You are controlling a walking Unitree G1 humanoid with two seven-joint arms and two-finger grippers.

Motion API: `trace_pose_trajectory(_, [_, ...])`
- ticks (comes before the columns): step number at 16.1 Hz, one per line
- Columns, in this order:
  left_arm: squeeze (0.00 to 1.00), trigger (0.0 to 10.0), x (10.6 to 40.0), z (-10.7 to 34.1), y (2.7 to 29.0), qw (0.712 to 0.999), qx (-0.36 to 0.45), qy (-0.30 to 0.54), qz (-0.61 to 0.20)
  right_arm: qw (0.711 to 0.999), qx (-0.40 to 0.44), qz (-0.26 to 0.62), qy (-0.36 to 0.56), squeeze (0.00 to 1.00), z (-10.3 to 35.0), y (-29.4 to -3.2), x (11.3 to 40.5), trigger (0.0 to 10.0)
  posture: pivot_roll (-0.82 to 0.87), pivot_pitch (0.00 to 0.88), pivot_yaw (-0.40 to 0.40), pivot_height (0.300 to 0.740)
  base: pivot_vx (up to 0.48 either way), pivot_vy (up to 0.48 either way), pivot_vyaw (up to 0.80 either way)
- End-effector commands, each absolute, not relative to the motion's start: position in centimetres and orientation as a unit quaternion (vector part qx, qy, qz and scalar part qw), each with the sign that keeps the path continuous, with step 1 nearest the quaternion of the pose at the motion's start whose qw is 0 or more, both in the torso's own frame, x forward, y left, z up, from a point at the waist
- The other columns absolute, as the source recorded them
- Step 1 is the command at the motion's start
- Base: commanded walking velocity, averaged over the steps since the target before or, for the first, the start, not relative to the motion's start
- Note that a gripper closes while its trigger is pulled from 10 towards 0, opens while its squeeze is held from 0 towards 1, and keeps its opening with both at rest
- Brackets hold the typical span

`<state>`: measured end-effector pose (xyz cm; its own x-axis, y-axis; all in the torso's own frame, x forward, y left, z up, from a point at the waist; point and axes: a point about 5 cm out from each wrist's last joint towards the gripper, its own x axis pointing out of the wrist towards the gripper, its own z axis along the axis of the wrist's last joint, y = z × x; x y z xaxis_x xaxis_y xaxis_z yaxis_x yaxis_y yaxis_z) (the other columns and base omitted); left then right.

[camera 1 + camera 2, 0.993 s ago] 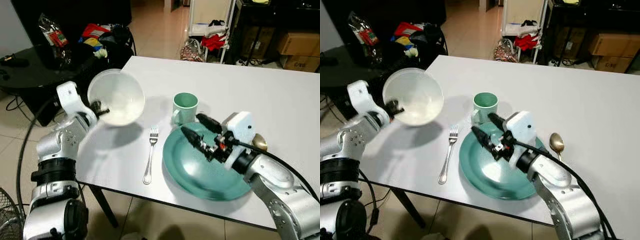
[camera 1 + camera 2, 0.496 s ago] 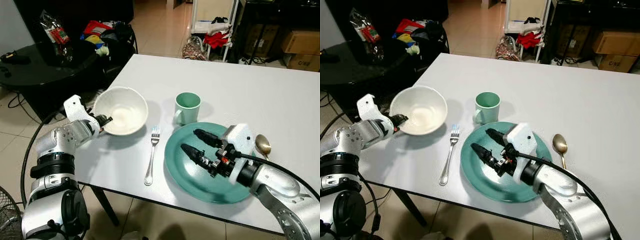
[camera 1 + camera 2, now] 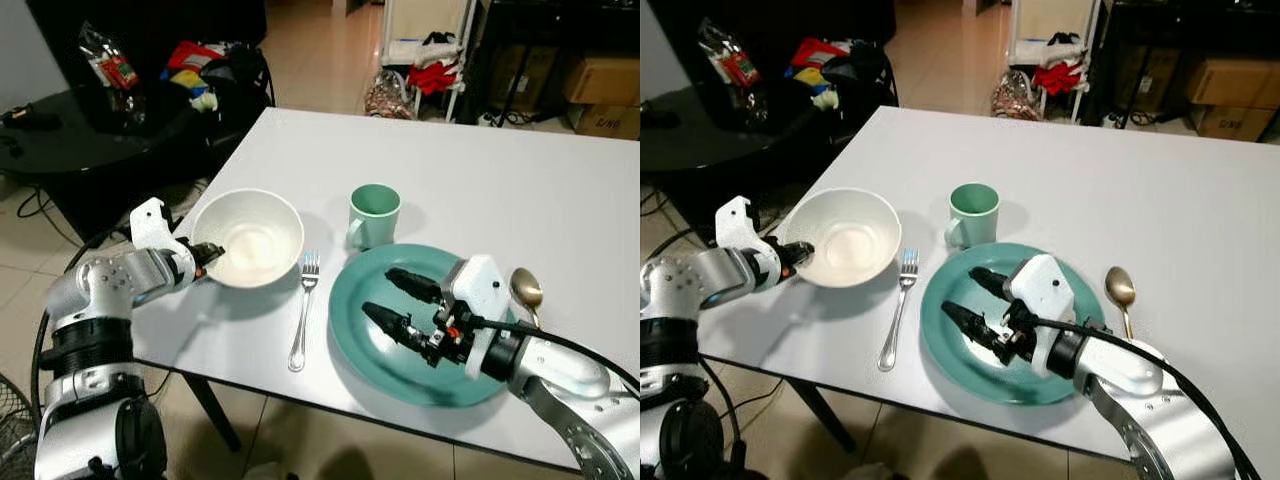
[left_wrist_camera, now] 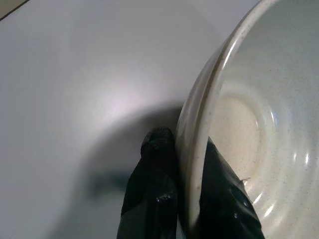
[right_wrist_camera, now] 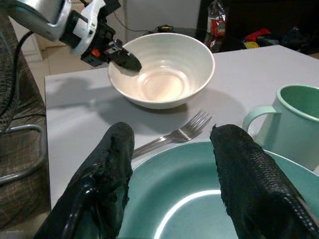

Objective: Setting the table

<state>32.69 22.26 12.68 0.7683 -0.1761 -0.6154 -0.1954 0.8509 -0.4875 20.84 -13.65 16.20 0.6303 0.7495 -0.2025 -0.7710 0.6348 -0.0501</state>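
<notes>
Even indoor light, soft shadows on table; wrist views slightly blurred.

Head stereo pair looks down and forward over the white table. Left wrist camera sits very close on the bowl rim; right wrist camera faces the bowl across the plate.
</notes>
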Motion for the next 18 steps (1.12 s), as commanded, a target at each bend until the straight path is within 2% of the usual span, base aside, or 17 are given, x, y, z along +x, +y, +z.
trace_pose_trajectory(1, [0.00, 10.0, 32.6, 13.6, 22.4, 0.903, -0.275, 0.332, 0.000, 0.898, -0.070, 0.429, 0.071, 0.00, 16.7, -13.6, 20.5, 10.0, 0.03, 0.000, 0.101, 0.740, 0.000, 0.000, 0.00])
trace_pose_trajectory(11, [0.00, 10.0, 30.9, 13.0, 21.8, 0.885, -0.295, 0.359, -0.025, 0.894, -0.077, 0.434, 0.082, 0.00, 16.2, -13.7, 20.5, 10.0, 0.04, 0.000, 0.100, 0.740, 0.000, 0.000, 0.00])
trace_pose_trajectory(12, [0.60, 10.0, 30.8, 13.2, 21.6, 0.883, -0.301, 0.358, -0.040, 0.894, -0.076, 0.435, 0.081, 0.00, 16.2, -13.7, 20.5, 10.0, 0.04, 0.000, 0.102, 0.740, 0.000, 0.000, 0.00])
trace_pose_trajectory(13, [0.60, 10.0, 30.8, 13.2, 21.6, 0.883, -0.301, 0.359, -0.044, 0.894, -0.076, 0.435, 0.081, 0.00, 16.2, -13.7, 20.5, 10.0, 0.04, 0.000, 0.104, 0.740, 0.000, 0.000, 0.00])
trace_pose_trajectory(14, [1.00, 10.0, 30.7, 13.3, 21.6, 0.882, -0.304, 0.357, -0.045, 0.894, -0.077, 0.434, 0.080, 0.00, 16.2, -13.7, 20.6, 10.0, 0.04, 0.000, 0.102, 0.740, 0.000, 0.000, 0.00])
trace_pose_trajectory(18, [1.00, 10.0, 30.5, 13.3, 21.8, 0.884, -0.291, 0.362, -0.046, 0.895, -0.082, 0.432, 0.079, 0.00, 16.2, -13.9, 20.7, 10.0, 0.04, 0.000, 0.095, 0.740, 0.000, 0.000, 0.00])
